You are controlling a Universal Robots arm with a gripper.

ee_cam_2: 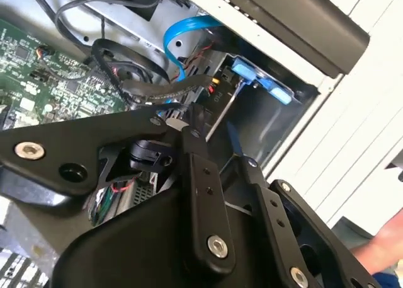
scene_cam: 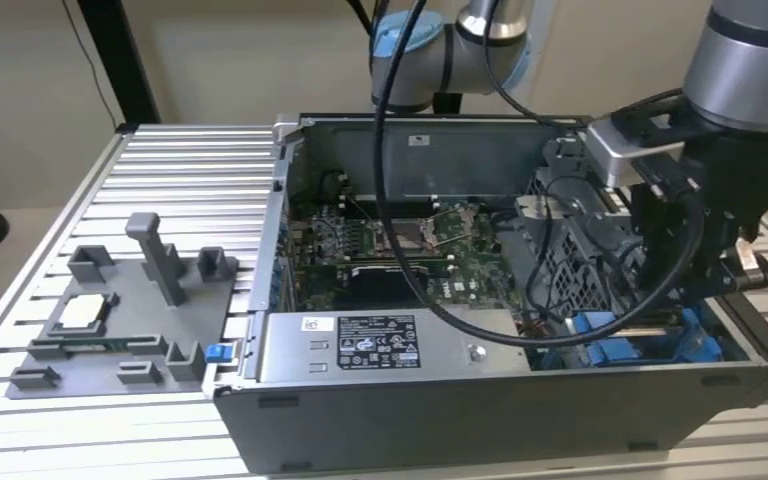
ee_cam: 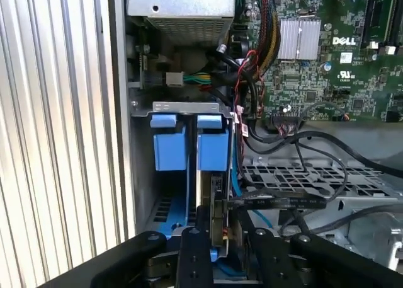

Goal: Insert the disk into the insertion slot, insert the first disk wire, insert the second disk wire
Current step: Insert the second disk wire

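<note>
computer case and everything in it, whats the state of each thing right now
grey metal computer case: side panel off, interior exposed
rectangular grey drive bay with blue latch pieces: fixed in the case corner, disk edge beneath it
silver-grey disk in blue carrier frame: standing on edge in the bay
black gripper: down over the disk's end
green motherboard: mounted, uncovered
grey labelled power-supply box: installed along the case edge
</note>
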